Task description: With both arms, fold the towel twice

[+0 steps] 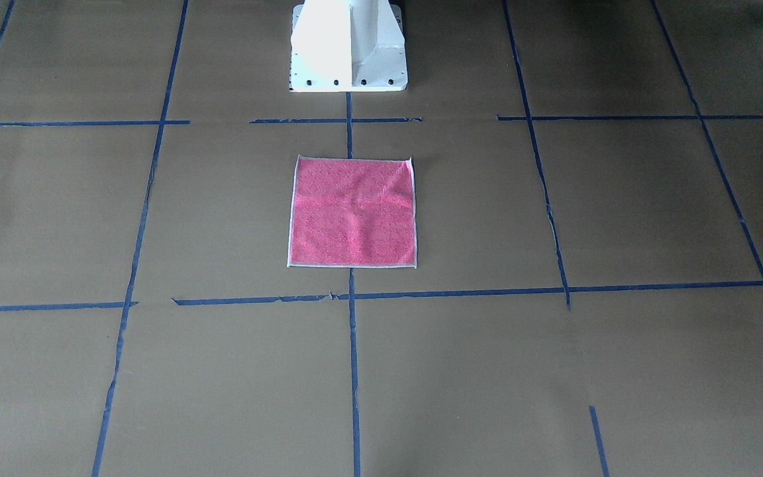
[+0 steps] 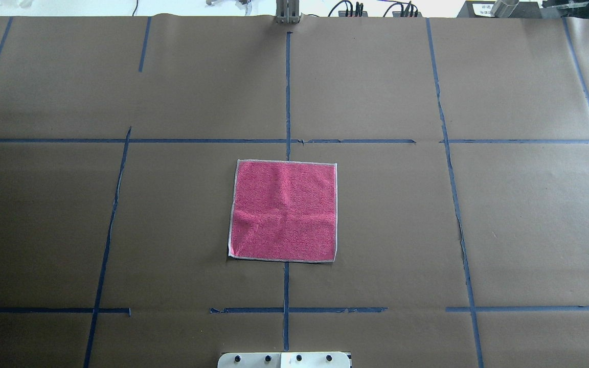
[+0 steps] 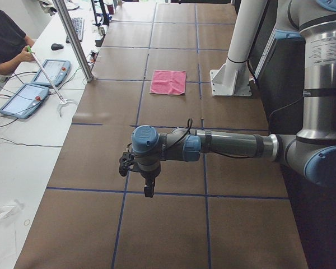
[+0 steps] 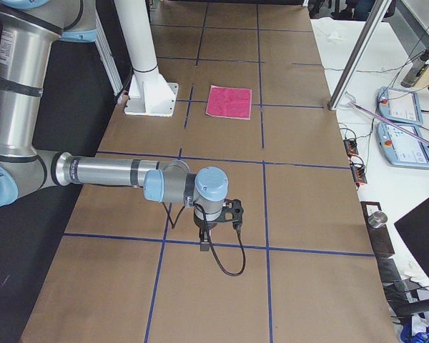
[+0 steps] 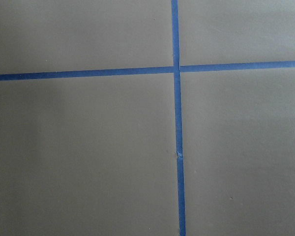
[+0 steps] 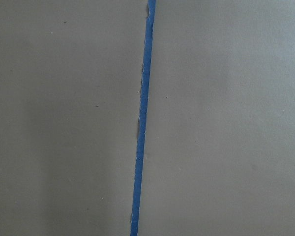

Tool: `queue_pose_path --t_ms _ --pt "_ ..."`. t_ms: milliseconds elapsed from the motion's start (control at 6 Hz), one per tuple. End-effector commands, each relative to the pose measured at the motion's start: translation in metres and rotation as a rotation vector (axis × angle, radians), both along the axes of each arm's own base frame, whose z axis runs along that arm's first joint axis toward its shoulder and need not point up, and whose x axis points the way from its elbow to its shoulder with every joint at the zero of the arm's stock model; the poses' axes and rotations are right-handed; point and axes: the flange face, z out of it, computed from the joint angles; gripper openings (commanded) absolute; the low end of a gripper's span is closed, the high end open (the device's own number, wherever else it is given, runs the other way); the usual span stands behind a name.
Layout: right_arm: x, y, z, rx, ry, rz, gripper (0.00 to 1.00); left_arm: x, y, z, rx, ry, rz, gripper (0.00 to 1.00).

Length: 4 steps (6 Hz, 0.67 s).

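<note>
The towel (image 2: 283, 210) lies flat and unfolded on the brown table, pink-red face up with a thin whitish hem, in front of the white pedestal. It also shows in the front-facing view (image 1: 352, 212), the left view (image 3: 168, 82) and the right view (image 4: 229, 101). The left arm (image 3: 229, 144) reaches out over the table far from the towel, its gripper (image 3: 148, 189) pointing down. The right arm (image 4: 107, 171) does the same at the other end, its gripper (image 4: 202, 243) pointing down. I cannot tell whether either gripper is open or shut. Both wrist views show only brown paper and blue tape.
The white pedestal base (image 1: 348, 46) stands just behind the towel. Blue tape lines (image 2: 287, 92) divide the brown table into a grid. A metal pole (image 3: 73, 39) stands at the table's far edge; tablets (image 3: 50, 73) and an operator (image 3: 5, 39) are beyond it.
</note>
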Motion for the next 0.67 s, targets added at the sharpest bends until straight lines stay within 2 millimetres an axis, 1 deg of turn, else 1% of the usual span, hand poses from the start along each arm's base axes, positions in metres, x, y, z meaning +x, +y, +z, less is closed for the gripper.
queue_pose_path --t_ms 0,167,500 --pt "-0.0001 -0.0011 -0.0016 0.007 0.000 -0.001 1.00 0.0002 0.0010 0.0016 -0.011 0.000 -0.006 1.00" --pt "-0.0002 -0.0030 -0.0033 0.037 -0.002 -0.007 1.00 0.0007 0.0001 0.0016 -0.007 -0.003 -0.004 1.00" --pt "-0.0005 -0.0035 -0.0049 0.040 -0.007 -0.004 1.00 0.0017 0.0021 0.0047 -0.007 -0.008 0.006 1.00"
